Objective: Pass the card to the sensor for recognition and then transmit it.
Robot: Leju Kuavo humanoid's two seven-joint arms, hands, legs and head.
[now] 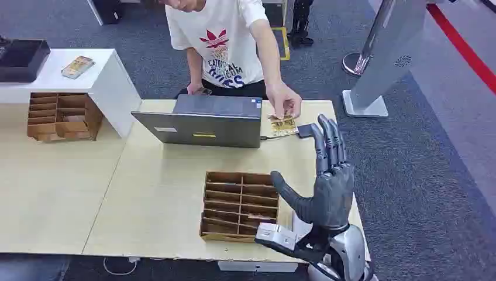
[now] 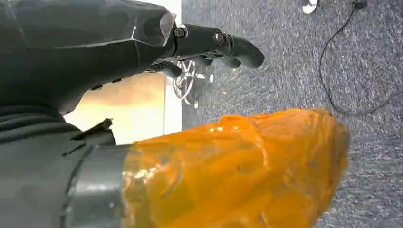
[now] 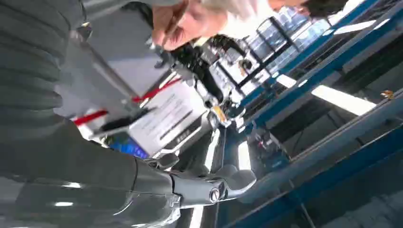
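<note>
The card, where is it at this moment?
In the head view the card is held above the table just right of the laptop, in a person's hand, beyond the right hand.

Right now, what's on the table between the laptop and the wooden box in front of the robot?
Nothing: in the head view, bare table lies between the laptop and the wooden box.
</note>
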